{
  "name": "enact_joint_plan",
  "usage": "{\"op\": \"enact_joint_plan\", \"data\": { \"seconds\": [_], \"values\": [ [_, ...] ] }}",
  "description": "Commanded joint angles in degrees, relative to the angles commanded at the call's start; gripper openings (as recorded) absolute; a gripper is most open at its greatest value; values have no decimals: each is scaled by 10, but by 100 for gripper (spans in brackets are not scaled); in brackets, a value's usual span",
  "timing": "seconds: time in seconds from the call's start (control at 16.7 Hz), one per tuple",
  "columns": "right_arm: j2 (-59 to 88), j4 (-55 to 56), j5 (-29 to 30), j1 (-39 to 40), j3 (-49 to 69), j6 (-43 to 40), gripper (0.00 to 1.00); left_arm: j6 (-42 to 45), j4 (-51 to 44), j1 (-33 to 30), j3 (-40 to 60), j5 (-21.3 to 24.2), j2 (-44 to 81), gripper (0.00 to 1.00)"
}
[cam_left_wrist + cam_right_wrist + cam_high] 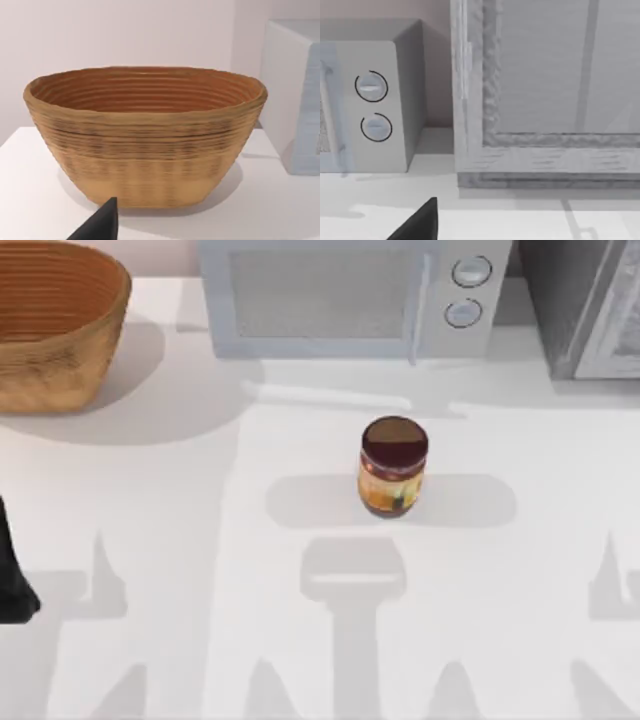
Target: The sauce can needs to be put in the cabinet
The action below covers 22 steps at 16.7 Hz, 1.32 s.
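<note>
Sauce can (393, 466) upright mid-bench, well apart from both claws, left claw (97, 226) low before the wicker basket (145, 135), right claw (417, 222) facing the cabinet (545, 100) door beside the microwave (370, 105) — spread of either claw cannot be told, white bench (200, 540).

left arm (12, 570): matte black, smooth | left hand fingertip (100, 225): black wedge | right hand fingertip (417, 222): black wedge

Bright, even light; soft grey shadows
</note>
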State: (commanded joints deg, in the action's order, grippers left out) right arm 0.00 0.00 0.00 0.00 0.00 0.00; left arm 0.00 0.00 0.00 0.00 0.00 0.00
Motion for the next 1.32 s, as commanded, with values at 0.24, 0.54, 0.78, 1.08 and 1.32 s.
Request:
{"op": "enact_joint_plan", "data": {
  "seconds": [0.24,0.54,0.78,1.08,1.32],
  "values": [
    [17,-1,-13,3,7,-6,100,0,0,0,0,0,0,100],
    [158,-7,-106,22,69,-54,100,0,0,0,0,0,0,100],
    [345,-7,-216,38,155,-121,100,0,0,0,0,0,0,100],
    [620,11,-371,49,292,-222,100,0,0,0,0,0,0,100],
    [845,38,-495,55,412,-308,100,0,0,0,0,0,0,100]
  ]
}}
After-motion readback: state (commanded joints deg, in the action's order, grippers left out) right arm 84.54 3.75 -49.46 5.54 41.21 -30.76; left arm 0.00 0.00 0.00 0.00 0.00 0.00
